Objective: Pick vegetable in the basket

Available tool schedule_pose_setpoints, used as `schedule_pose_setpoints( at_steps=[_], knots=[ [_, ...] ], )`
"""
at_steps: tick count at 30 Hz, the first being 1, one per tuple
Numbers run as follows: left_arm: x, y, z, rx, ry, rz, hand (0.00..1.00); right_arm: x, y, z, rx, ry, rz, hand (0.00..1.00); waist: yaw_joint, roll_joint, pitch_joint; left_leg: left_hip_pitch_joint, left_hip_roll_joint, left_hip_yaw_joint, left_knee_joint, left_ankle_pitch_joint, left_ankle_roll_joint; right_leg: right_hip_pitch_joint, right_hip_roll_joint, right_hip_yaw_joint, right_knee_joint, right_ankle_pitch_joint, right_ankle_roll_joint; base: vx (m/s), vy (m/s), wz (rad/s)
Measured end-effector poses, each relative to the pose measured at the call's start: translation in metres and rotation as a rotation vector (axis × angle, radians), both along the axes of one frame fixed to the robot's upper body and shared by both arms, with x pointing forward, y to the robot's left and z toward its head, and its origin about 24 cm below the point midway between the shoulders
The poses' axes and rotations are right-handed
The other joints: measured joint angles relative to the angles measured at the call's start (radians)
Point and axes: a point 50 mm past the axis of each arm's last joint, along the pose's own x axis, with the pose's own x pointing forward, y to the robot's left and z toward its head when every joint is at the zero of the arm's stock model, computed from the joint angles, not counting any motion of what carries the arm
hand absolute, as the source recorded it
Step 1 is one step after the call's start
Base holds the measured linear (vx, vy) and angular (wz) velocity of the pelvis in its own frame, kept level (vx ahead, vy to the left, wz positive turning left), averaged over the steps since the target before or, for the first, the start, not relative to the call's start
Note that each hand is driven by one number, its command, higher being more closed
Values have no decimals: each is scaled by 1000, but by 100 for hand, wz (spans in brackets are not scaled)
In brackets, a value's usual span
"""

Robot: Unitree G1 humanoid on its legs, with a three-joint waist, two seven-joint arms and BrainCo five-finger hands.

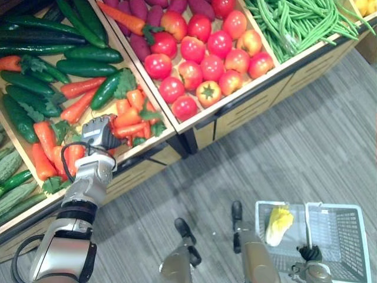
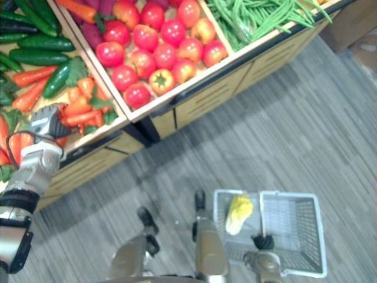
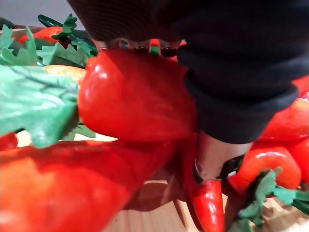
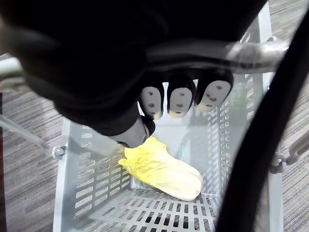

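My left hand point(image 1: 99, 132) rests on a pile of orange-red carrots and small peppers point(image 1: 128, 121) with green leaves, in the wooden crate's front corner. In the left wrist view a glossy red-orange vegetable point(image 3: 135, 96) lies right against the hand's dark cover point(image 3: 231, 58). My right hand point(image 1: 310, 253) hangs low at the right, its fingers point(image 4: 181, 99) curled round the handle point(image 4: 251, 48) of a grey plastic basket point(image 1: 344, 207). A pale yellow leafy vegetable point(image 4: 161, 169) lies on the basket's floor, also visible from above point(image 1: 278, 225).
The slanted wooden stand holds cucumbers point(image 1: 88, 54), tomatoes point(image 1: 203, 50), purple roots point(image 1: 141, 41) and green beans point(image 1: 294, 23) in crates. Grey carpet floor point(image 1: 283, 153) lies between the stand's front edge and the basket.
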Motion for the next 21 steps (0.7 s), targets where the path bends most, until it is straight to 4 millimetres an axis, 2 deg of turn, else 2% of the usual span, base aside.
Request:
schedule_pose_setpoints(
  at_steps=[9,17,21],
  knots=[
    [-2,7,0,-14,-6,39,100,-2,0,-1,1,7,-3,100,0,-5,4,-5,5,17,7,1,1,5,6,17,-36,31,2,0,-20,-6],
    [-3,10,-6,-17,27,54,100,-7,0,-3,2,28,-6,100,2,-3,3,31,3,-18,12,3,2,62,-7,-34,-37,31,2,17,-11,13],
    [-3,7,4,-20,-20,39,100,-10,-1,-4,1,34,-10,100,4,3,0,34,1,-44,21,6,5,83,-15,-59,-37,30,3,-9,-4,19]
  ],
)
